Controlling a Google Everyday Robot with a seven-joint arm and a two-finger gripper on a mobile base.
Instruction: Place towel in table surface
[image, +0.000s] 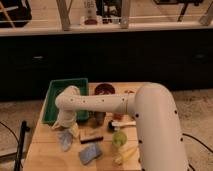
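My gripper (65, 127) hangs at the end of the white arm, pointing down over the left part of the table surface (45, 150), just in front of the green tray. Its pale fingers stand apart, open. Directly under the fingertips the towel (65, 140), a small pale wrinkled cloth, lies on the tan wood. I cannot tell whether the fingertips still touch it.
The green tray (54, 98) stands behind the gripper at the back left. A blue-grey pad (90, 154) lies near the front edge. A brown block (91, 136), a dark cup (99, 119), a red bowl (104, 90), a green cup (119, 139) and a yellow object (125, 156) crowd the middle.
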